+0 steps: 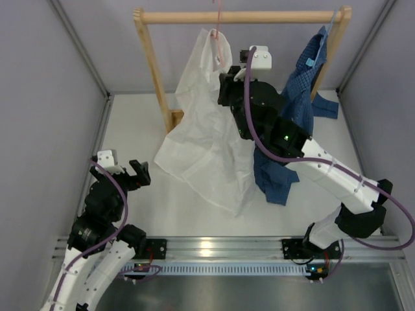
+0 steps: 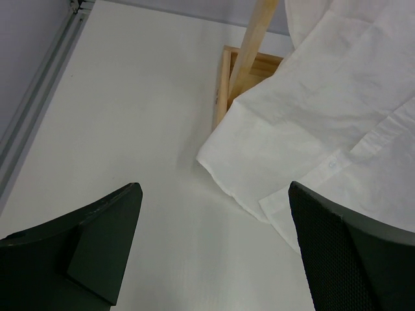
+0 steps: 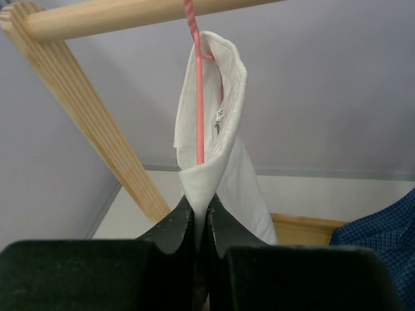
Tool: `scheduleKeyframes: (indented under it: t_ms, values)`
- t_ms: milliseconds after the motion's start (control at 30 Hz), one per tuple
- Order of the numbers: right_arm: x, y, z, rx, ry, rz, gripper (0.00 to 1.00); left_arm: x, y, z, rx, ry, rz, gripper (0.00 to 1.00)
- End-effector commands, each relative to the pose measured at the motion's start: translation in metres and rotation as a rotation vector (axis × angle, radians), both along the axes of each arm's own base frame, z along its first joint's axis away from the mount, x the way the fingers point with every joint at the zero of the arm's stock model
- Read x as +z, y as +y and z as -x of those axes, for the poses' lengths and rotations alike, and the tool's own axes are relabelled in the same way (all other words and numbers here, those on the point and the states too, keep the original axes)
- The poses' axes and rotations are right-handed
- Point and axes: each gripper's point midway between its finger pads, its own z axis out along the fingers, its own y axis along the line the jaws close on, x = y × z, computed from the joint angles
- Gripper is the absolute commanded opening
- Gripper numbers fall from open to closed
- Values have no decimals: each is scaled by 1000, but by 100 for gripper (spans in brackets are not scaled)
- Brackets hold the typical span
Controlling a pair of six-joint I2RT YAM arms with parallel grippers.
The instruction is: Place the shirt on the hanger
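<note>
The white shirt (image 1: 204, 136) hangs from the pink hanger (image 1: 218, 39), whose hook is over the wooden rail (image 1: 240, 17); its lower part drapes onto the table. In the right wrist view the collar (image 3: 224, 78) wraps the pink hanger wire (image 3: 199, 110). My right gripper (image 3: 201, 210) is shut on a fold of the white shirt just below the hanger; it shows in the top view (image 1: 227, 87) beside the collar. My left gripper (image 1: 133, 173) is open and empty, well above the table left of the shirt's hem (image 2: 246, 194); its fingers (image 2: 104, 233) stand wide apart.
A dark blue checked shirt (image 1: 298, 110) hangs from the rail's right end and drapes onto the table behind my right arm. The rack's left post (image 1: 155, 71) and its wooden foot (image 2: 243, 78) stand close to the white shirt. Grey walls enclose the table.
</note>
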Motion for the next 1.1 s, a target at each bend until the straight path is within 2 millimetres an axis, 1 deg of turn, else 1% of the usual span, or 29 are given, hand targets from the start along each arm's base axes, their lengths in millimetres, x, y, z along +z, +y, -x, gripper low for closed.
scheduleKeyframes:
  t_ms: [0,33,67,100,133,200,233,267,367,433,467,500,533,567,600,633,667,733,767,800,833,867,900,933,967,1000,1033,1067]
  values:
    - [36,-12,-11,-79,-42,-170,0,13,10,0,58,-43,29,98]
    - [36,-9,-14,-75,-40,-177,0,12,11,0,66,-42,29,98]
    - [42,-10,-16,-87,-45,-187,0,13,13,1,74,-43,31,98]
    - [34,1,-23,-90,-35,-166,0,13,13,1,78,-44,31,98]
    - [39,1,-23,-90,-33,-167,0,12,14,1,80,-43,30,98]
    - [27,14,-29,-93,-12,-148,0,13,18,2,105,-45,31,98]
    - [24,15,-30,-96,-3,-164,0,12,21,2,119,-42,32,98]
    - [16,18,-31,-101,11,-161,0,13,24,2,136,-43,33,98]
    - [3,25,-26,-113,33,-183,0,12,35,2,204,-34,33,98]
    - [0,23,-23,-123,43,-208,4,11,38,2,216,-28,29,98]
    - [-3,25,-23,-111,46,-206,6,10,38,1,218,-25,28,98]
    - [0,24,-21,-100,41,-214,10,8,37,0,213,-17,24,98]
    - [0,26,-18,-84,37,-207,18,8,36,-1,210,-14,24,98]
    - [-1,28,-16,-68,35,-198,44,7,36,-1,208,-9,19,98]
    - [2,27,-12,-58,30,-201,50,6,36,-2,207,-5,18,98]
    - [4,28,-11,-46,27,-195,50,6,35,-2,205,-6,19,98]
    - [4,30,-9,-29,24,-190,57,6,35,-2,203,-4,20,98]
    - [6,26,-6,-21,25,-184,69,6,34,-2,198,-4,18,98]
    - [6,27,-3,2,28,-179,92,6,34,-2,199,-5,20,98]
    - [11,22,4,17,30,-189,99,6,36,-2,208,-3,17,98]
    - [-1,24,8,32,48,-160,99,5,36,-2,210,-2,17,98]
    - [-2,24,16,57,48,-151,99,5,36,-3,213,0,15,98]
    - [-8,16,25,81,54,-120,99,4,36,-4,217,8,12,98]
    - [0,5,30,82,44,-121,99,4,36,-4,215,8,12,98]
    - [-16,8,36,125,57,-63,100,3,35,-6,214,18,8,98]
    - [-9,-9,47,143,42,-60,100,1,34,-7,208,26,5,98]
    - [-36,-15,50,148,73,45,99,2,33,-8,203,28,6,98]
    - [-44,-25,54,144,81,80,99,1,32,-9,199,31,6,98]
